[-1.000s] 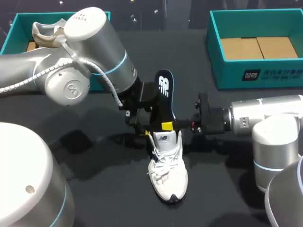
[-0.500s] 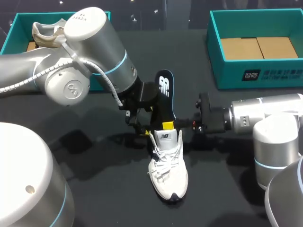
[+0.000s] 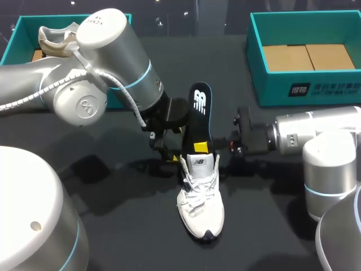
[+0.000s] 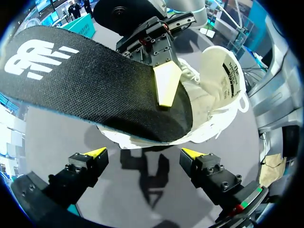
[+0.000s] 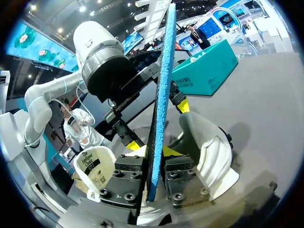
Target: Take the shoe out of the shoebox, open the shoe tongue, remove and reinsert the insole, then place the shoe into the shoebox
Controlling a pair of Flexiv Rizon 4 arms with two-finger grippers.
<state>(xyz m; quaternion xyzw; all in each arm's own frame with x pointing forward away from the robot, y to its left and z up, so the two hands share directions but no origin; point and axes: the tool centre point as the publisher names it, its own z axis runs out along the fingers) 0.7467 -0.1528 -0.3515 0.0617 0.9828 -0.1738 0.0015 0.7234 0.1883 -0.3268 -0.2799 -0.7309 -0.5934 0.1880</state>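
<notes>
Directly over the shoe (image 3: 200, 197), the insole (image 3: 199, 110) is clamped by the right tool (image 3: 201, 148) — the left tool (image 4: 143, 153) is spread open, empty.

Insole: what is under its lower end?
The opening of the white shoe lies under it; the right gripper pinches the insole there. Whether the tip is inside is hidden.

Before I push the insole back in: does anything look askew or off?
Nothing looks damaged. The insole stands tilted, mostly outside the white shoe, with only its lower end at the opening, pinched in the right gripper. The left gripper is open near the heel, holding nothing.
</notes>
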